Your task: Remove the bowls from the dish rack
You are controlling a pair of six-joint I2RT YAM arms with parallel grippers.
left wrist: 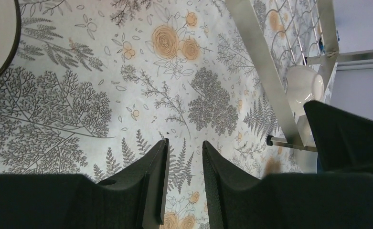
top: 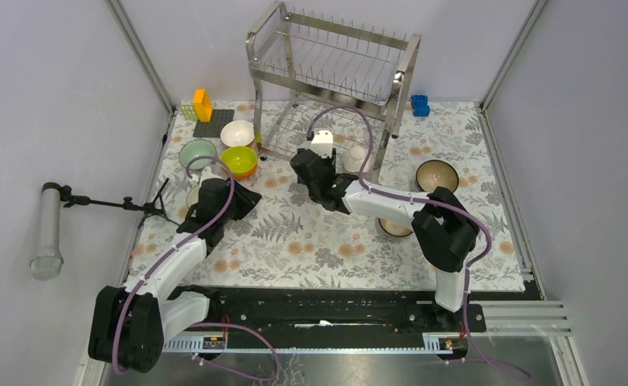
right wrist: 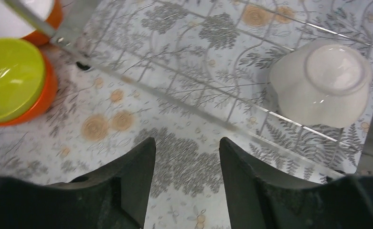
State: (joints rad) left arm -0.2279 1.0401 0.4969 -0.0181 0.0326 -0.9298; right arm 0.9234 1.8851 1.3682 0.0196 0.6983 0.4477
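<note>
From above, the dish rack was seen at the table's far side, with 1 white bowl upturned in its lower tier and other bowls set left of it.

In the left wrist view, the left gripper was held slightly parted and empty over the tablecloth.

In the right wrist view, the right gripper was spread apart and empty, near that white bowl.

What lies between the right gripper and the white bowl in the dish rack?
In the right wrist view, the low front rail and wires of the dish rack cross between the right gripper and the white bowl.
</note>
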